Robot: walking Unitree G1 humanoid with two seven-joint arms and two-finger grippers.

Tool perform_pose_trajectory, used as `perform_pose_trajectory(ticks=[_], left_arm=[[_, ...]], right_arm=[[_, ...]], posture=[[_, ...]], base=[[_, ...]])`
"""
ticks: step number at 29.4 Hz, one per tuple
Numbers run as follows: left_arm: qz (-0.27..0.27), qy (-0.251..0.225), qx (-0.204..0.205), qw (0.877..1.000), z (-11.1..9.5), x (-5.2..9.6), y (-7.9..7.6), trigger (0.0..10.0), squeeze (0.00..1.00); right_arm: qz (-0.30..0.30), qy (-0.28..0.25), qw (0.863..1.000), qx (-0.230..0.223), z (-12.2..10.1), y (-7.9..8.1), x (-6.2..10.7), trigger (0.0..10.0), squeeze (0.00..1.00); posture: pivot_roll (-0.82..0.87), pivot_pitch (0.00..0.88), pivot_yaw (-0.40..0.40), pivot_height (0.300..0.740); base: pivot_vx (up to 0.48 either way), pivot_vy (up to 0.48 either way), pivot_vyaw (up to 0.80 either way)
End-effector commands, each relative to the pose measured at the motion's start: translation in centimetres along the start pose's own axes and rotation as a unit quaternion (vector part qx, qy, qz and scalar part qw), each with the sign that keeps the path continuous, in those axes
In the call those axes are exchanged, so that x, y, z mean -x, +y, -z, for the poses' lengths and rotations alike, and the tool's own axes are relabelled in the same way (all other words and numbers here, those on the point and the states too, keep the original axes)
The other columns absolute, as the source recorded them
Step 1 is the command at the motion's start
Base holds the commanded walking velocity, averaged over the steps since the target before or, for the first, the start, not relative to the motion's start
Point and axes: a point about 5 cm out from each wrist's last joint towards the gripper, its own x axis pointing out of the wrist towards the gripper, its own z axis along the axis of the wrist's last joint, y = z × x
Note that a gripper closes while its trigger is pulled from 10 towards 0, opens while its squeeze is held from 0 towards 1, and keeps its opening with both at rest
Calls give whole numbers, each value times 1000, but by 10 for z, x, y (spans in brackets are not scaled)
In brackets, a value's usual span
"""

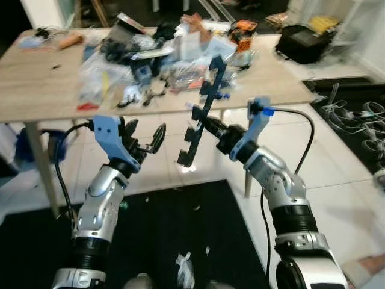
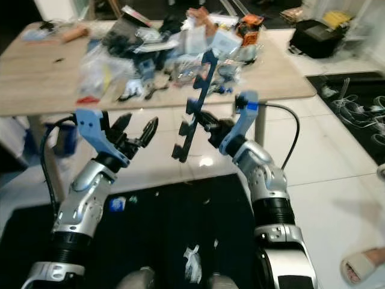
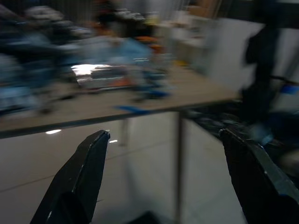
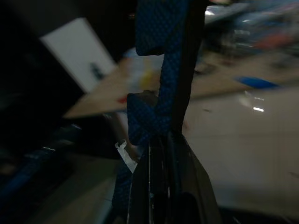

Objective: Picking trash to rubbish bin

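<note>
Task underway, mostly remaining. Right gripper [image 1: 207, 126] clamping jaws on a long dark blue plastic strip [image 1: 202, 114], lifting it clear of the cluttered surface [image 1: 36, 90]. Left gripper [image 1: 147, 141] hovering beside, jaws apart, holding nothing. Trash pile [image 1: 156, 57] lying beyond both jaws, awaiting removal.

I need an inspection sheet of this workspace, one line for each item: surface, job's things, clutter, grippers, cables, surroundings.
Surface: wooden table, light top, thin legs.
Job's things: long dark blue plastic strip, held upright in front of the table; rubbish bin: nothing seen.
Clutter: mixed pile of wrappers and packets on the table; small scraps on the black mat.
Grippers: right gripper shut on the strip; left gripper open, holding nothing.
Cables: black cable on the right arm; white cables on the floor.
Surroundings: white tiled floor; black bag.
</note>
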Motion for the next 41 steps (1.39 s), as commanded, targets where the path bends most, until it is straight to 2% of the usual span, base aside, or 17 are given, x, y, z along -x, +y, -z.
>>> perform_pose_trajectory(ticks=[1, 41], left_arm=[[11, 1, -3, 1000, 1, -1, -4, 10000, 0], [44, 3, -9, 999, 4, -3, -7, 10000, 0]], right_arm=[[9, 0, 1000, 1, -1, -3, 1, 10000, 0], [14, 14, 1000, 2, 4, -6, 0, 10000, 0]], posture=[[-53, 0, -12, 740], [-42, 0, -17, 740]], base=[[0, 0, -775], [0, 0, -769]])
